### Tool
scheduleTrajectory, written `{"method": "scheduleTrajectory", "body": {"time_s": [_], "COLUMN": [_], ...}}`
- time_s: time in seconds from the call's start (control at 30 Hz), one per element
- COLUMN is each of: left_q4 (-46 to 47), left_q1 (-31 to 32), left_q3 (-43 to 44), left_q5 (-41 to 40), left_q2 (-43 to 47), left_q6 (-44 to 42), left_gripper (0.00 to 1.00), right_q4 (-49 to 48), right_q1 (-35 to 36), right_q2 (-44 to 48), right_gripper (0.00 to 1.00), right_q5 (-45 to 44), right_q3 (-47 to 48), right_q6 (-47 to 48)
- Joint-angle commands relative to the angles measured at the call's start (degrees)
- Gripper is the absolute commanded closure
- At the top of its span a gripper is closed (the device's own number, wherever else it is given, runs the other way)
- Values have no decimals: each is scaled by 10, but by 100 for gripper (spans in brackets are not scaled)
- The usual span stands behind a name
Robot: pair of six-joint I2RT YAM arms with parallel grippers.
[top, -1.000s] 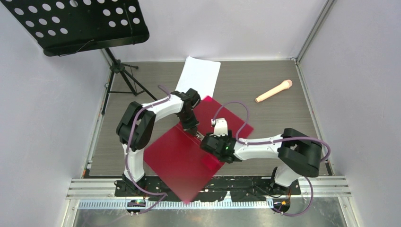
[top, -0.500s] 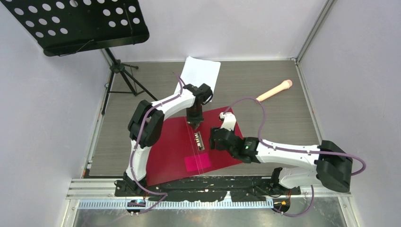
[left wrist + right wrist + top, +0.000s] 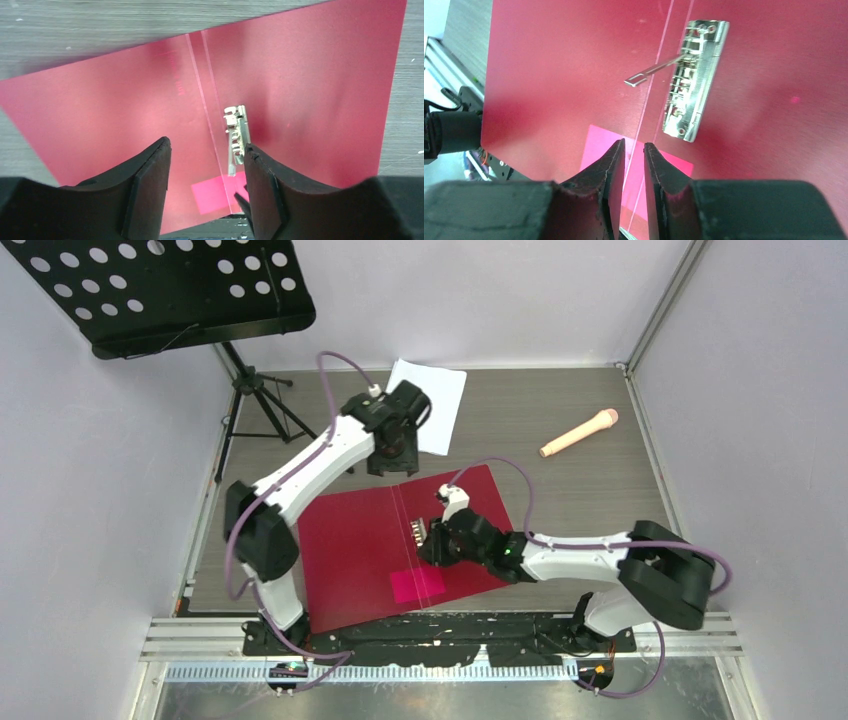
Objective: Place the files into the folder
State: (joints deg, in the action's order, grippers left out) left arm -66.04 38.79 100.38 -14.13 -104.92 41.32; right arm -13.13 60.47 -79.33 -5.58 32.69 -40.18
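The dark-red folder [image 3: 355,540] lies open and flat on the table, with its metal spine clip [image 3: 417,531] and pink patch [image 3: 416,584] showing. The files [image 3: 440,400], white sheets, lie on the table beyond the folder's far edge. My left gripper [image 3: 392,462] hangs open and empty over the folder's far edge, next to the files. Its view shows the folder [image 3: 310,75] and clip [image 3: 236,135] between the fingers [image 3: 206,142]. My right gripper [image 3: 432,545] hovers over the spine near the clip [image 3: 694,80], whose lever stands raised. Its jaws [image 3: 634,143] are a narrow gap apart and empty.
A beige microphone [image 3: 580,432] lies at the back right of the table. A black music stand [image 3: 170,290] on a tripod [image 3: 258,400] stands at the back left. White walls close in the table on the left, back and right.
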Motion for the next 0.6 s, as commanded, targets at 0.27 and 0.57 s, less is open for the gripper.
{"method": "scheduleTrajectory", "body": {"time_s": [0.27, 0.57], "left_q4": [-19, -12], "left_q1": [-44, -45], "left_q3": [-148, -184], "left_q5": [-54, -48], "left_q2": [194, 221], "left_q6": [8, 2], "left_gripper": [37, 38], "right_q4": [-53, 16], "right_q1": [-116, -153], "right_q2": [-185, -303], "right_gripper": [73, 74], "right_q5": [164, 164], "right_q3": [200, 320], "right_q6": [18, 39]}}
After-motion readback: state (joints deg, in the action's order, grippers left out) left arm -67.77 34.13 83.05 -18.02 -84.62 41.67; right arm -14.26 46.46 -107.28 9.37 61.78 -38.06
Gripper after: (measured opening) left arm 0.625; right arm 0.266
